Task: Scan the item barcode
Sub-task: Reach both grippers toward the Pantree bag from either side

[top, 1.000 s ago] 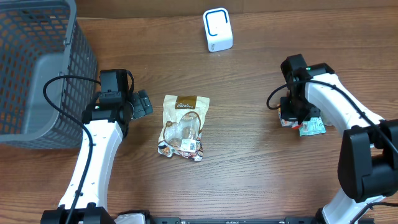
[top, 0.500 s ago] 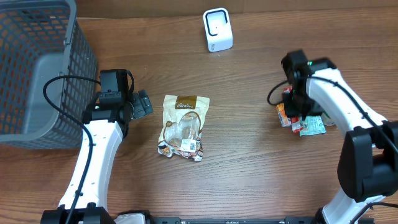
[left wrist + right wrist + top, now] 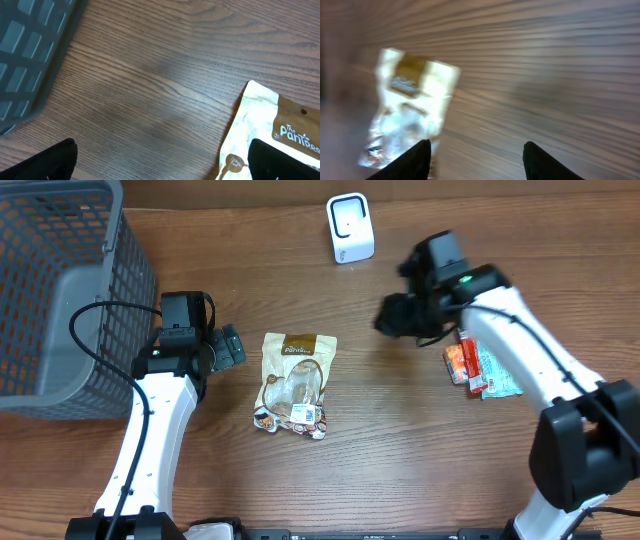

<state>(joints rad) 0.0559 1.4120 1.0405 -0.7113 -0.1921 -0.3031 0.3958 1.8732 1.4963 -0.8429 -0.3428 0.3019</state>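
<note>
A white and brown snack pouch (image 3: 295, 385) lies flat mid-table, a small white label near its lower end. The white barcode scanner (image 3: 350, 228) stands at the back. My right gripper (image 3: 390, 314) hovers open and empty between the pouch and a red and a teal packet (image 3: 478, 370) lying on the table to its right. Its wrist view is blurred: the pouch (image 3: 410, 110) sits ahead on the left, and bare wood shows between the fingers of the gripper (image 3: 477, 160). My left gripper (image 3: 230, 347) is open just left of the pouch (image 3: 280, 135), nothing between the fingers of the gripper (image 3: 162, 162).
A grey mesh basket (image 3: 60, 290) fills the back left corner, and its wall (image 3: 25, 55) shows at the left of the left wrist view. Bare wood lies between the pouch and the scanner.
My right gripper has opened, left the red and teal packets on the table, and swung left and back toward the middle. The left arm has not moved.
</note>
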